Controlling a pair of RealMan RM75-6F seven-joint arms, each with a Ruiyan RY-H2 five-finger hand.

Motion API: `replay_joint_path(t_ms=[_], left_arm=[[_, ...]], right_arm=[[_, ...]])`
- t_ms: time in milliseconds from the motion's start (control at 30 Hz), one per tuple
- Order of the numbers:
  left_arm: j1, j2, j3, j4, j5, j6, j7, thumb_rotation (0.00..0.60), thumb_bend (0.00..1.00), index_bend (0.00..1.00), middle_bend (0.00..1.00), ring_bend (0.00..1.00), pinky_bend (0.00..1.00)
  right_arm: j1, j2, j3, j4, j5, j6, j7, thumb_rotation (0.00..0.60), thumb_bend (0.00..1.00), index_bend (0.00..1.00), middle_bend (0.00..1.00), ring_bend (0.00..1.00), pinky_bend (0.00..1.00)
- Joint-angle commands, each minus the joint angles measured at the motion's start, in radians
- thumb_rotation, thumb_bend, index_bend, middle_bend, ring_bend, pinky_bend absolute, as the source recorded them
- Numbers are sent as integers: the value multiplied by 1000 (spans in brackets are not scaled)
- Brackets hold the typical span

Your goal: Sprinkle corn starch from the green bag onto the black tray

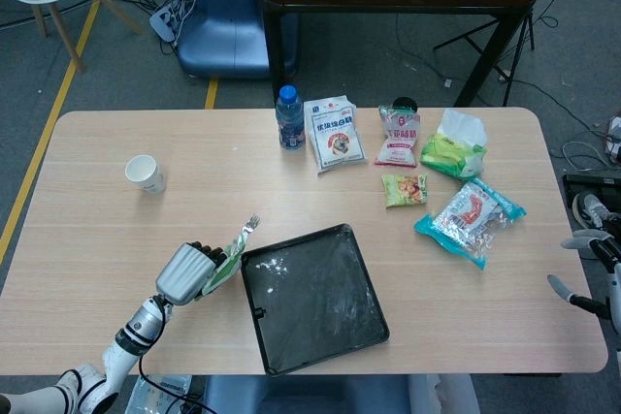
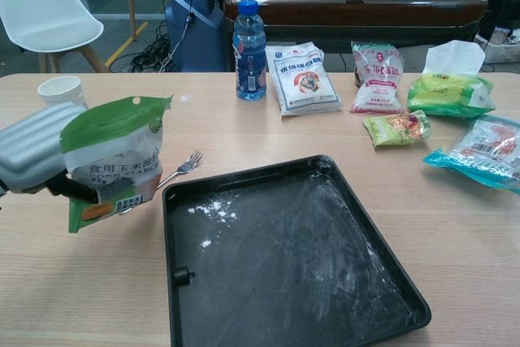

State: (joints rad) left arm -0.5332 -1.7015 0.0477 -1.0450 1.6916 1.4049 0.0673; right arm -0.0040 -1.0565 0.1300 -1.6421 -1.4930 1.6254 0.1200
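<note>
We see the left hand (image 2: 32,156) gripping the green bag (image 2: 114,156) upright, just left of the black tray (image 2: 284,258). Starch specks lie in the tray's far-left corner. Right hand (image 1: 582,269) far right of tray, holding nothing, fingers apart.

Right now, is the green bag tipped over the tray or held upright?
Upright: the left hand holds the green bag top-up, beside the black tray, not over it.

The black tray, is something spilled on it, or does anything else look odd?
White powder dusts the black tray, with small clumps near its far left corner. A fork lies loose beside it. The left hand holds the green bag upright, off the tray.
</note>
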Motion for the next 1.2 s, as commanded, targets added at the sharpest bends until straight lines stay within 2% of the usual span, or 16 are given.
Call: replay_joint_path(t_ms=[33, 367, 833, 933, 1000, 1067, 1200], left_arm=[[8, -26, -3, 48, 3, 11, -48, 600, 469, 425, 722, 688, 715], [22, -99, -11, 185, -19, -2, -167, 600, 469, 425, 716, 687, 716], [30, -161, -3, 320, -33, -42, -227, 600, 419, 401, 664, 659, 713], [31, -162, 0, 320, -38, -58, -233, 600, 399, 357, 577, 578, 697], [33, -158, 0, 308, -42, -67, -234, 600, 383, 304, 488, 487, 660], [34, -153, 1, 296, -44, -72, -234, 600, 377, 273, 451, 441, 637], [39, -143, 3, 271, -47, -78, -232, 600, 366, 151, 324, 316, 530]], right_arm=[[-1, 0, 0, 0, 0, 0, -1, 600, 78, 421, 354, 171, 184], [2, -2, 0, 1, 1, -5, -2, 600, 78, 421, 354, 171, 183], [3, -3, 1, 6, 9, -10, 1, 600, 78, 421, 354, 170, 184], [4, -4, 1, 8, 9, -11, 2, 600, 78, 421, 354, 170, 183], [4, -5, 1, 9, 10, -12, 3, 600, 78, 421, 354, 170, 183], [4, -5, 1, 9, 11, -14, 3, 600, 78, 421, 354, 170, 183], [3, -6, 1, 11, 12, -13, 4, 600, 78, 421, 354, 171, 184]])
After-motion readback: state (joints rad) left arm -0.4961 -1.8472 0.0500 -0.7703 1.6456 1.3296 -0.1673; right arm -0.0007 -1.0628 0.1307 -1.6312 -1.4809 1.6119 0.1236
